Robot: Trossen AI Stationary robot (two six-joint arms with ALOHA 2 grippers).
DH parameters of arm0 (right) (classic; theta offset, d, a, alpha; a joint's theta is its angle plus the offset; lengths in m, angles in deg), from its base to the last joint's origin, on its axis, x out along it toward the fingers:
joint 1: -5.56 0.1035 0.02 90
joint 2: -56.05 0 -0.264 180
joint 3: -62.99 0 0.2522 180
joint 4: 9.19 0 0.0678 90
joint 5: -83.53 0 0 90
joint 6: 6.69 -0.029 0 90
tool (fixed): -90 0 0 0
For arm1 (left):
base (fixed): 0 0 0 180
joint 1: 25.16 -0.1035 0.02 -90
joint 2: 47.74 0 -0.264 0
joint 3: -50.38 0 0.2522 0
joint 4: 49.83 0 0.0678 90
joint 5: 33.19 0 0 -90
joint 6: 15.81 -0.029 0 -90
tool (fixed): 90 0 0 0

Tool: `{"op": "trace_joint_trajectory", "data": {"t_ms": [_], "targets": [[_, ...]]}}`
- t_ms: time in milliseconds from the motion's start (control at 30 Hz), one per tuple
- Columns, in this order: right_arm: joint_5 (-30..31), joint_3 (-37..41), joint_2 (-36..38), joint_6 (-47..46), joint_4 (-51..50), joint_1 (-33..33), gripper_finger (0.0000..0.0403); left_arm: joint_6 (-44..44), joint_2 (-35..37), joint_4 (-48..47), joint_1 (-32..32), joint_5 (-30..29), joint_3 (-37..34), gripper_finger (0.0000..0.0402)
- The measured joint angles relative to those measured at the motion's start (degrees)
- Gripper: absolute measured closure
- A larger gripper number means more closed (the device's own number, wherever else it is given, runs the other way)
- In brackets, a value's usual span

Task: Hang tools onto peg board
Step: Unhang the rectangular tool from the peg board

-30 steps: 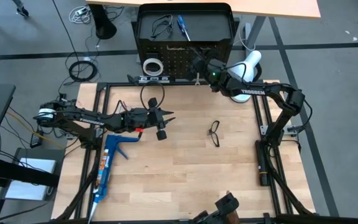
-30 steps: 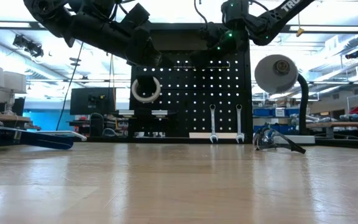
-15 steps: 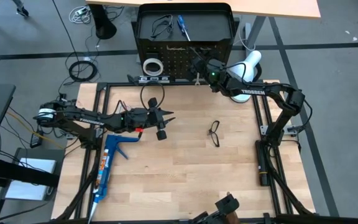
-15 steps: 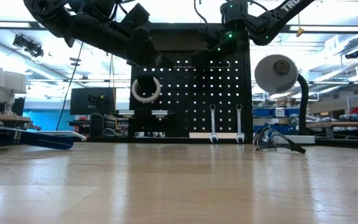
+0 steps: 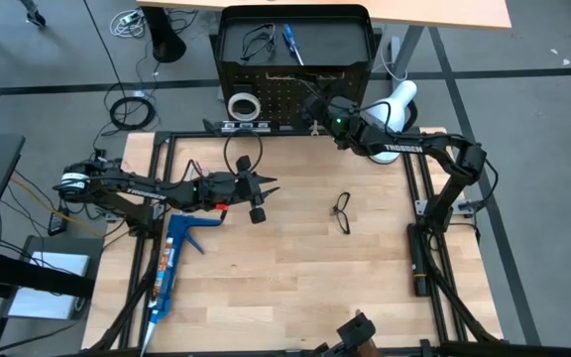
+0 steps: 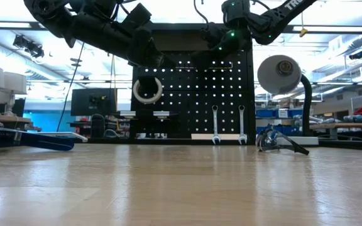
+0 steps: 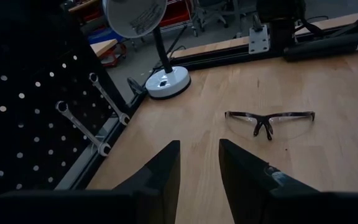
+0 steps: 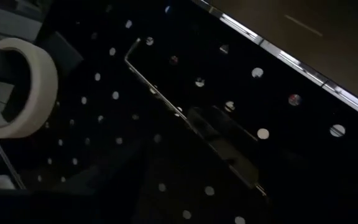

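- Left gripper [image 5: 269, 184]: hovers over the left-centre of the worktop [image 5: 295, 278]; its fingers [image 7: 160, 171] stand slightly apart with nothing visible between them.
- Blue tool [image 5: 171, 258]: lies on the near-left worktop, beneath the left arm.
- White tape ring [image 6: 148, 90]: hangs at the left of the peg board [image 6: 193, 94].
- Two wrenches [image 6: 215, 125]: hang side by side low on the board's right half.
- Right gripper [image 5: 317, 103]: held against the board's upper right face, fingers spread wide; a thin metal hook [image 8: 166, 93] lies just ahead of them.
- Safety glasses [image 5: 341, 211]: lie on the worktop, right of centre.
- White desk lamp [image 6: 281, 78]: stands right of the board.
- Judgement: the hanging step seems to be finishing; withdraw straight back off the board, avoiding the hook.
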Motion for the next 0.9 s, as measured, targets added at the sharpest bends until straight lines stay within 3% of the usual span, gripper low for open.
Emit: {"op": "trace_joint_trajectory", "data": {"t_ms": [167, 567, 900], "targets": [[-1.92, 0.02, -0.07, 1.16, -0.48, 0.88, 0.0101, 0.02, 0.00, 0.00, 0.00, -0.02, 0.02, 0.0287], [5.72, 0.05, -0.07, 5.99, 3.33, 3.20, 0.0101, 0.04, 0.00, 0.00, 0.02, 0.00, 0.02, 0.0287], [6.23, 0.07, -0.04, -4.44, 2.81, 2.10, 0.0101, 0.10, 0.00, 0.01, 0.02, 0.00, 0.02, 0.0287]]}}
